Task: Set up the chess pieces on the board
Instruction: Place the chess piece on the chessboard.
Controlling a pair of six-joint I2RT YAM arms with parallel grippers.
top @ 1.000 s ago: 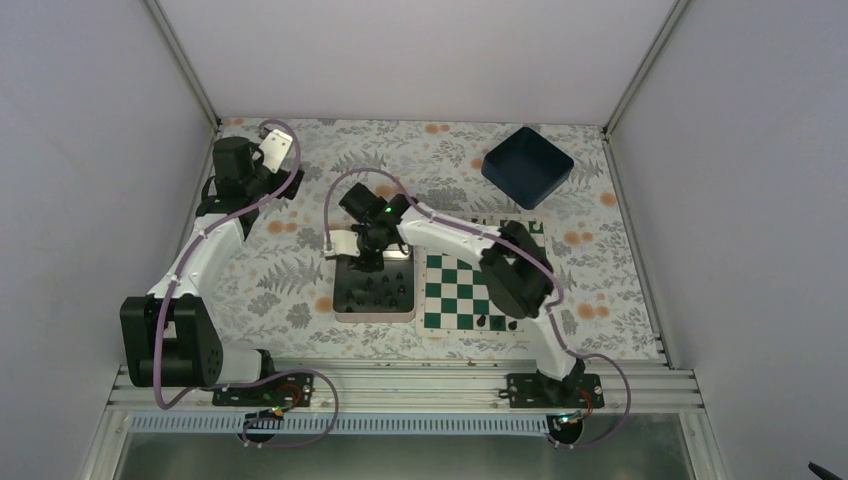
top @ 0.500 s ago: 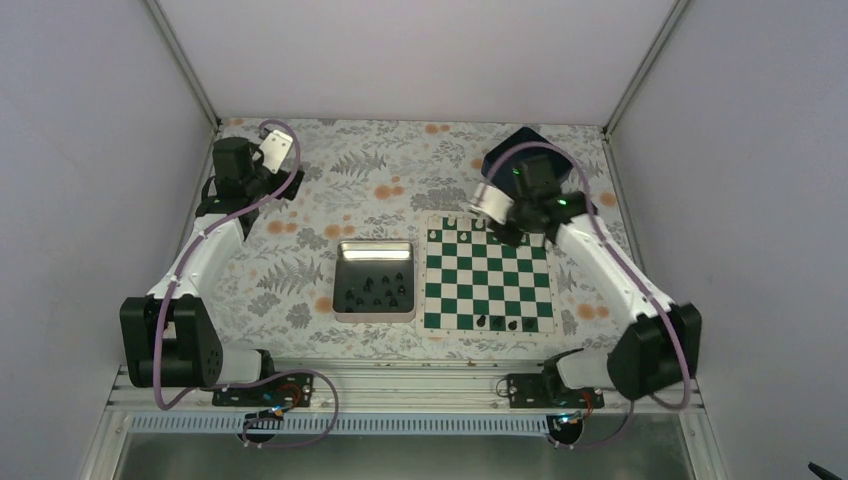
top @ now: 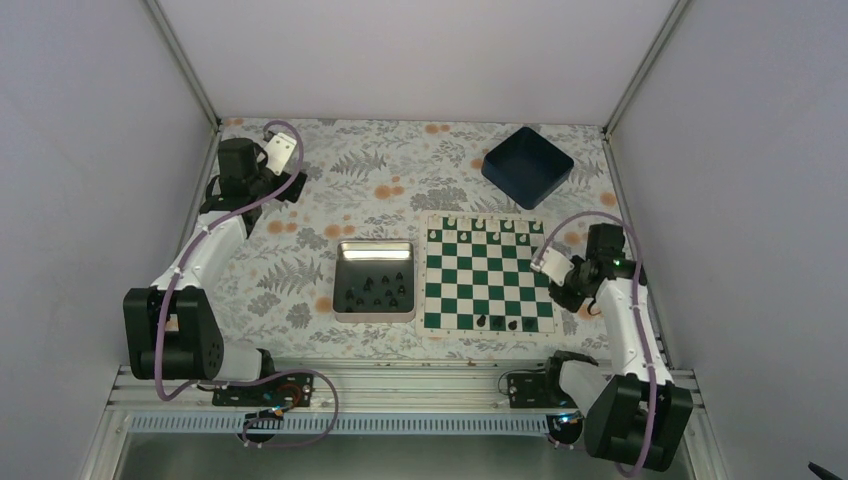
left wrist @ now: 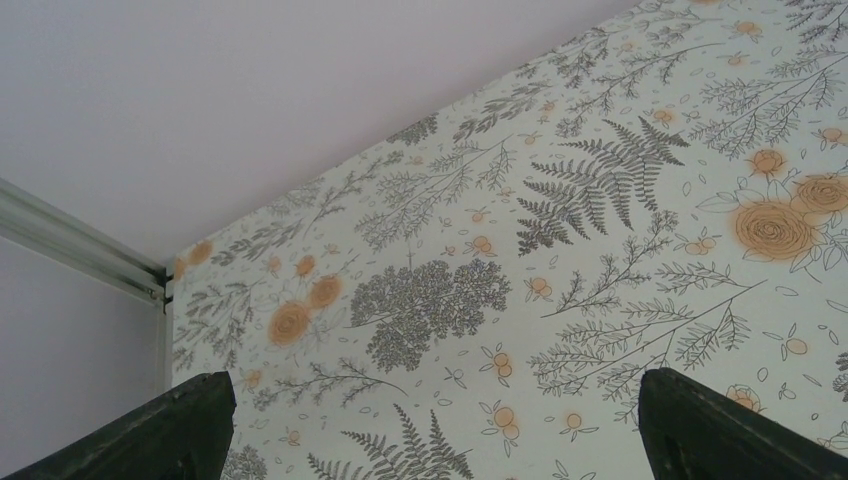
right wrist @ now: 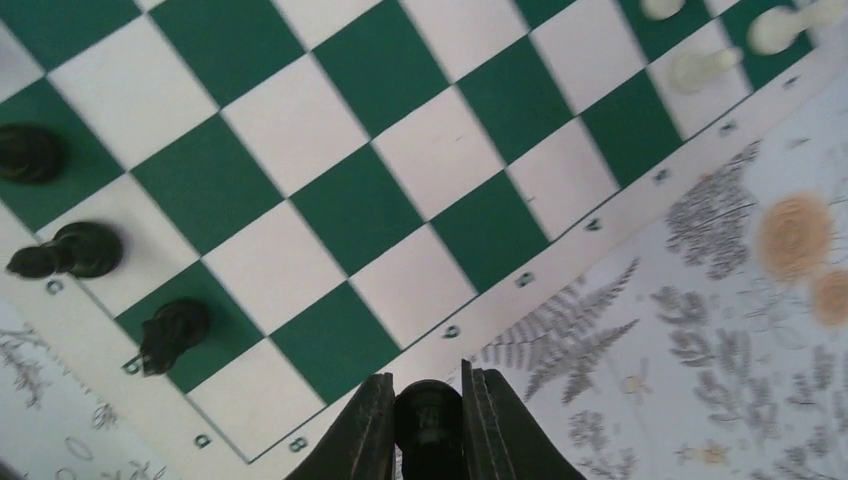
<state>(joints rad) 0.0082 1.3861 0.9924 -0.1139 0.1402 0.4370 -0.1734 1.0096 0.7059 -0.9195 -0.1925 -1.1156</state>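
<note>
Top external view: board (top: 487,275) lies flat on the floral tabletop (top: 400,190), right of centre, square to the near edge. A silver tin (top: 375,245) sits just beside the board's left edge; can't tell if they touch. The loose black pieces (top: 380,288) are scattered inside the tin, mostly in its middle and near half. The four black pieces (top: 497,323) sit on neighbouring squares of the board's near row, from the middle toward the right. A line of white pieces (top: 480,224) fills the far row. The dark blue bin (top: 505,172) is near the far right corner of the tabletop, apart from the board's far edge.

The right gripper (top: 562,292) hangs over the board's right edge, about midway along it. Right wrist view: jaws clamped on one piece. The held black piece (right wrist: 428,418) is seen end-on between the right fingers (right wrist: 362,435), above the board's white border, where it meets the floral cloth. Same view has three of the black pieces at frame left and three white pieces at top right.

The left gripper (top: 283,185) is at the far left corner of the tabletop, well apart from tin and board. Left wrist view: left fingers (left wrist: 160,430) spread wide, jaws fully apart, floral cloth and the wall (left wrist: 250,90) showing between them.
</note>
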